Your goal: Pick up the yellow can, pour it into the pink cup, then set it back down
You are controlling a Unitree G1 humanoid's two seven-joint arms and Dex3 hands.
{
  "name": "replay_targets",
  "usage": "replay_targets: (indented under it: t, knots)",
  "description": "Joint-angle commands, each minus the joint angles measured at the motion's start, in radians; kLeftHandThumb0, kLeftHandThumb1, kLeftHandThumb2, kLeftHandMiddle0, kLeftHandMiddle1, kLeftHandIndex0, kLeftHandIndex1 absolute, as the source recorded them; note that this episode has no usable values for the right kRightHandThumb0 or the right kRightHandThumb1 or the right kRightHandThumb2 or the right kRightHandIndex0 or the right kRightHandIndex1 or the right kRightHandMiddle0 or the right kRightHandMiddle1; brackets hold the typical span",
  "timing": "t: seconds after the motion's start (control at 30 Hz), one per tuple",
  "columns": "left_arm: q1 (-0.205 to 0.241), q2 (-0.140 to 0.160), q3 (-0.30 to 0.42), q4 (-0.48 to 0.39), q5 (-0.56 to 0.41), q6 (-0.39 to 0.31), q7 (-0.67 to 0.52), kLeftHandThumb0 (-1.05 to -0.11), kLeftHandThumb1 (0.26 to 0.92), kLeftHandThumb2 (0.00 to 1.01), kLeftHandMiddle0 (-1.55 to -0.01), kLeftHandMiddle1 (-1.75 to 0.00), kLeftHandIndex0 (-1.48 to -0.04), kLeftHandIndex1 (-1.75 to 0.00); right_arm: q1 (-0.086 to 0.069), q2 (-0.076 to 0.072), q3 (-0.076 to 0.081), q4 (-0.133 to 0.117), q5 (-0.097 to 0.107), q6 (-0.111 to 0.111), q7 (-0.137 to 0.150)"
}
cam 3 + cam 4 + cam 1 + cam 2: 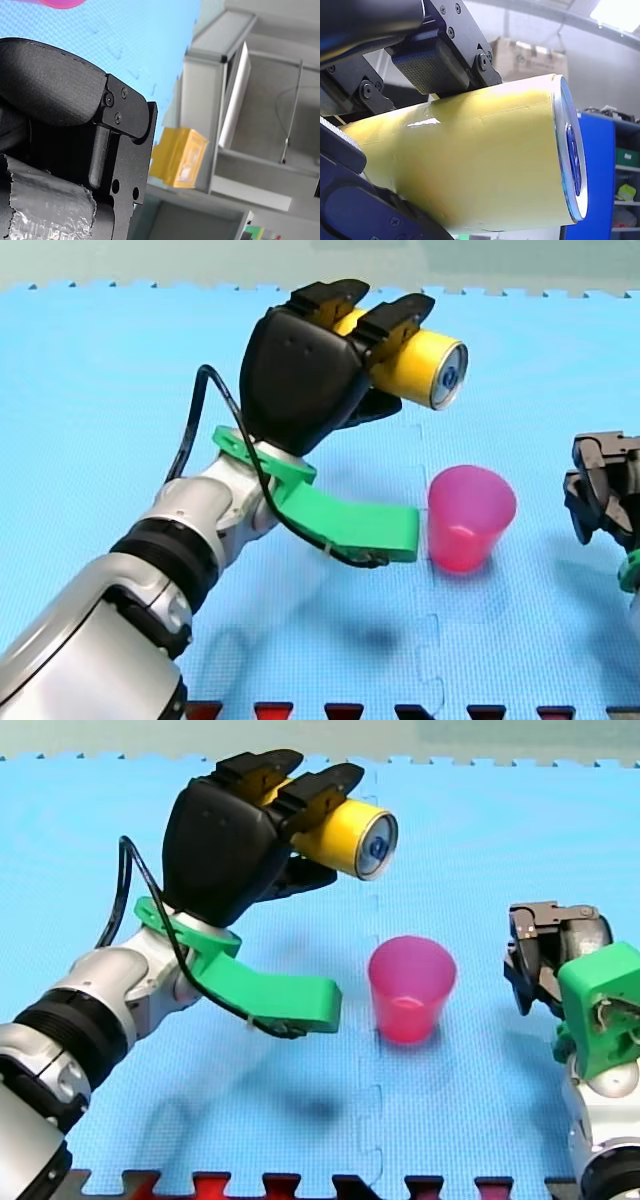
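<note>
My left hand (395, 360) is raised above the mat and shut on the yellow can (428, 366). The can lies almost on its side, its silver top facing right, above and slightly left of the pink cup (468, 515). The cup stands upright on the mat, apart from the can. In the second wrist view the can (480, 165) sits between black fingers (430, 67) of that same left hand. My right hand (540, 960) is at the right, beside the cup, holding nothing. The cup's rim (60, 3) shows in the first wrist view.
A blue foam mat (120, 400) covers the whole work surface, with red tiles (320, 1188) along its near edge. A green bracket (350, 525) on my left wrist hangs just left of the cup. Shelving and a yellow box (179, 156) stand beyond the mat.
</note>
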Motion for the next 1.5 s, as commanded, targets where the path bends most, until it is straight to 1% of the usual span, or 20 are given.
replay_targets:
  t: [0.0,0.03,0.07,0.13,0.23,0.27,0.3,0.47,0.7,0.77,0.93,1.03,1.07,1.13,1.23,1.37,1.47]
  knots:
    - [-0.019,0.008,-0.019,0.006,0.01,0.016,0.015,-0.416,0.832,0.0,-1.07,-1.07,-1.2,-0.01,0.001,-0.001,-0.003,-0.005,0.009,0.001,0.004]
    - [-0.022,0.01,-0.027,0.009,0.015,0.024,0.015,-0.401,0.832,0.0,-1.0,-1.25,-1.21,-0.01,0.001,-0.001,-0.003,-0.005,0.01,0.001,0.005]
    - [-0.025,0.011,-0.034,0.011,0.019,0.031,0.013,-0.388,0.832,0.0,-0.97,-1.31,-1.22,-0.01,0.002,0.0,-0.004,-0.005,0.011,0.0,0.006]
    - [-0.027,0.014,-0.044,0.012,0.022,0.04,0.011,-0.378,0.832,0.0,-0.94,-1.35,-1.23,-0.01,0.003,0.001,-0.003,-0.006,0.012,-0.001,0.006]
    - [-0.029,0.018,-0.054,0.01,0.024,0.047,0.009,-0.375,0.834,0.0,-0.97,-1.22,-1.23,-0.01,0.004,0.002,-0.002,-0.006,0.011,-0.002,0.004]
    - [-0.03,0.02,-0.058,0.009,0.025,0.049,0.009,-0.376,0.835,0.0,-0.99,-1.13,-1.22,-0.01,0.004,0.002,-0.002,-0.006,0.01,-0.003,0.003]
    - [-0.03,0.022,-0.062,0.008,0.026,0.05,0.009,-0.377,0.836,0.0,-1.01,-1.08,-1.22,0.0,0.004,0.002,-0.001,-0.006,0.008,-0.003,0.001]
    - [-0.035,0.03,-0.083,0.005,0.039,0.052,0.018,-0.375,0.838,0.0,-1.06,-0.9,-1.21,0.0,0.004,-0.002,0.006,-0.005,-0.004,-0.006,-0.011]
    - [-0.039,0.034,-0.099,0.005,0.042,0.049,0.023,-0.361,0.842,0.0,-1.08,-0.83,-1.23,-0.01,0.003,-0.002,0.011,0.001,-0.014,-0.007,-0.021]
    - [-0.04,0.033,-0.102,0.004,0.041,0.05,0.023,-0.355,0.843,0.0,-1.09,-0.83,-1.23,-0.01,0.002,-0.003,0.014,0.004,-0.019,-0.009,-0.028]
    - [-0.043,0.031,-0.108,0.003,0.042,0.054,0.024,-0.348,0.846,0.0,-1.09,-0.83,-1.23,-0.01,0.0,-0.011,0.023,0.018,-0.036,-0.019,-0.039]
    - [-0.047,0.026,-0.111,0.0,0.043,0.057,0.019,-0.341,0.847,0.0,-1.08,-0.83,-1.23,-0.01,-0.002,-0.014,0.028,0.021,-0.044,-0.022,-0.046]
    - [-0.048,0.023,-0.114,0.0,0.044,0.058,0.016,-0.339,0.848,0.0,-1.08,-0.82,-1.23,-0.01,-0.002,-0.016,0.031,0.021,-0.049,-0.021,-0.053]
    - [-0.051,0.016,-0.119,0.001,0.047,0.06,0.012,-0.337,0.849,0.0,-1.08,-0.74,-1.23,0.0,-0.002,-0.018,0.038,0.02,-0.059,-0.017,-0.065]
    - [-0.052,0.01,-0.127,0.005,0.053,0.061,0.015,-0.335,0.849,0.0,-1.1,-0.62,-1.21,0.0,-0.001,-0.019,0.042,0.018,-0.067,-0.011,-0.077]
    - [-0.055,0.01,-0.136,0.006,0.058,0.059,0.024,-0.333,0.846,0.0,-1.12,-0.55,-1.2,0.0,0.002,-0.017,0.047,0.014,-0.072,-0.004,-0.091]
    - [-0.059,0.011,-0.143,0.007,0.06,0.061,0.023,-0.334,0.842,0.0,-1.14,-0.5,-1.2,0.0,0.004,-0.018,0.048,0.012,-0.071,-0.002,-0.091]
